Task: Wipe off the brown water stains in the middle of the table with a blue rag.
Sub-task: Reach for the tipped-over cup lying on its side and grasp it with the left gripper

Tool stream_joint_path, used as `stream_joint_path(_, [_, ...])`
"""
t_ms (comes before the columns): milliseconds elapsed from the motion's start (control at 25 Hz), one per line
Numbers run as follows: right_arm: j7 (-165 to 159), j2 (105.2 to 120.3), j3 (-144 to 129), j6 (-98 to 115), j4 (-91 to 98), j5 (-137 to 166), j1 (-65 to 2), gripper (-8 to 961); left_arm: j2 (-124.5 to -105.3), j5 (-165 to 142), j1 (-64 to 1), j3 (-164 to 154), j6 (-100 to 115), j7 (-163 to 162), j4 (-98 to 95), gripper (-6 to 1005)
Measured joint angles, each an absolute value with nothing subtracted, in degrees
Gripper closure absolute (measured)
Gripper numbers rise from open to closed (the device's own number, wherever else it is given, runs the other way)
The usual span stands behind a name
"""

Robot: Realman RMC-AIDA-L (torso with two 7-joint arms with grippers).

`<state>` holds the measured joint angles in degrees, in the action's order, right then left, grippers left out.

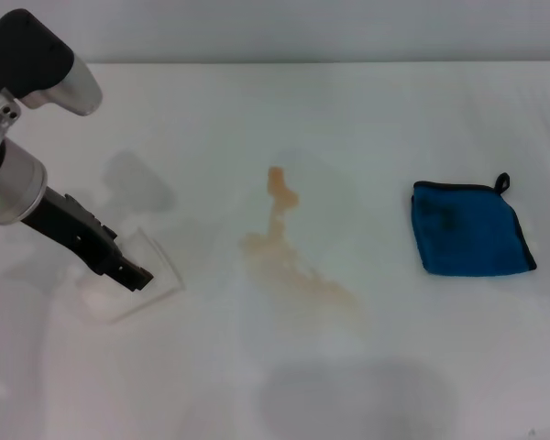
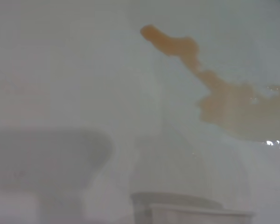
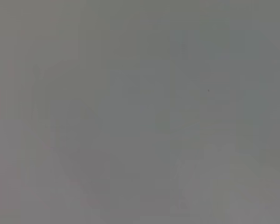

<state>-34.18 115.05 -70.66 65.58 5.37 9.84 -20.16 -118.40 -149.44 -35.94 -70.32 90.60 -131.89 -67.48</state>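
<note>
The brown water stains [image 1: 289, 257] lie in the middle of the white tabletop [image 1: 348, 110], a pale orange-brown streak running from a small blob nearer the far edge down toward the near edge, widening into paler blotches. The left wrist view shows the same smear [image 2: 224, 98] glistening wet on the surface. The blue rag [image 1: 470, 229] lies flat toward the right edge, well apart from the stains, its small black loop pointing to the far right corner. The left pincer [image 1: 128, 272] reaches in from the left edge and grasps a white square thing [image 1: 137, 280] that lies near that edge. The right pincer appears in no view; the right wrist view is plain grey.
</note>
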Motion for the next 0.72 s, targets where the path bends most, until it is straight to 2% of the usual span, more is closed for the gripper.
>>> stream_joint_path(720, [-34.19, 115.22, -70.66, 63.11, 6.73, 9.84, -20.22, 206, -118.70, -149.02, -37.74, -72.48, 83.47, -130.32, -58.60, 122])
